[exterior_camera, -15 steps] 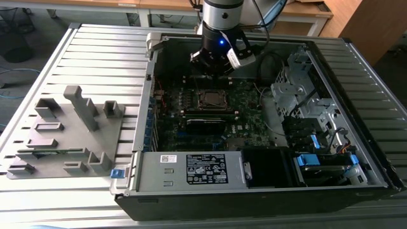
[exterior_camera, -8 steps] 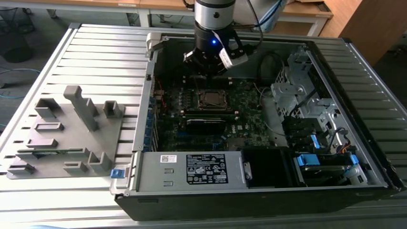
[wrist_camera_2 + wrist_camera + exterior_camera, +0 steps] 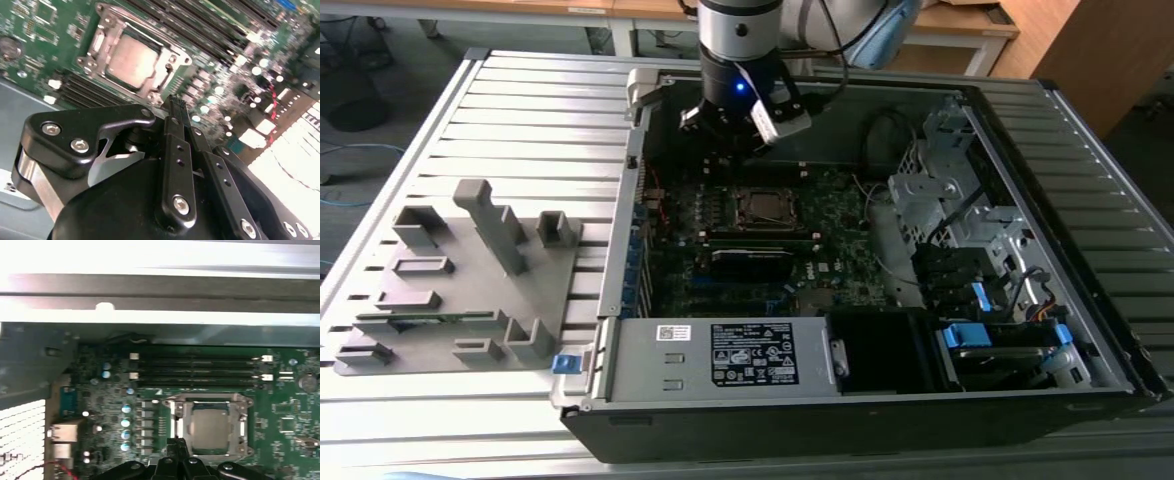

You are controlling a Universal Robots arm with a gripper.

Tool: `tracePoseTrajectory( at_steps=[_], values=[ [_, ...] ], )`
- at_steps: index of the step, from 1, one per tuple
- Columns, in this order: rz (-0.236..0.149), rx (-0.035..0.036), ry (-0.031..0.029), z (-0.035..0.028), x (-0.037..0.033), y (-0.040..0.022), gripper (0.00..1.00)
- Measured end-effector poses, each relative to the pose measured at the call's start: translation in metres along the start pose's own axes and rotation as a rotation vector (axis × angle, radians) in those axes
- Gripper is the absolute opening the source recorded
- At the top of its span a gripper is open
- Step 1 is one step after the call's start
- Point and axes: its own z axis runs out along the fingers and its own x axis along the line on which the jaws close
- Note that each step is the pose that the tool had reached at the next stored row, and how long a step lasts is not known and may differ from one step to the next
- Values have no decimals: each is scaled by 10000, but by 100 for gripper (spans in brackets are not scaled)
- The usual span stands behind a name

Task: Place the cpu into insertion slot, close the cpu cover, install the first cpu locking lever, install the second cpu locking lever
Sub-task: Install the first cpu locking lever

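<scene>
cpu (image 3: 210,427) seated | cover (image 3: 184,426) down over it | locking: cannot tell | gripper (image 3: 175,106) clenched, empty, hovering near cover

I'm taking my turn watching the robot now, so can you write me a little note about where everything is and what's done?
Gripper: shut, holding nothing, its tip close to one edge of the insertion slot. I cannot tell if it touches anything.
The cpu: sitting in the slot on the motherboard.
The cpu cover: lying flat over the cpu, which shows through its window.
Done: cpu placed, cover closed.
Left: the two locking levers. I cannot tell whether either is latched.
</scene>
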Motion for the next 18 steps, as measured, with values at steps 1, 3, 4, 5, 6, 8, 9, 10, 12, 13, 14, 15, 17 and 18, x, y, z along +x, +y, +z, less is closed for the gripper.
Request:
tracePoseTrajectory(
  at_steps=[1,3,4,5,6,8,9,10,12,13,14,15,17,18],
  values=[
    [1,0,0,-1,26,0,10],
    [1,-1,0,-2,74,0,10],
    [0,0,0,-3,94,0,10],
    [0,0,0,-4,112,0,10],
    [0,0,0,-4,125,0,10],
    [1,-1,-1,-4,140,0,10],
    [1,0,0,-5,142,0,10],
    [-2,0,1,-5,142,0,10],
    [1,-18,2,-6,145,-1,10],
    [4,-77,0,-5,148,-1,10],
    [9,-172,0,-5,149,-1,10],
    [13,-252,2,-6,150,-2,10],
    [18,-356,1,-6,151,-2,10],
    [19,-361,1,-5,151,-2,10]
  ],
)
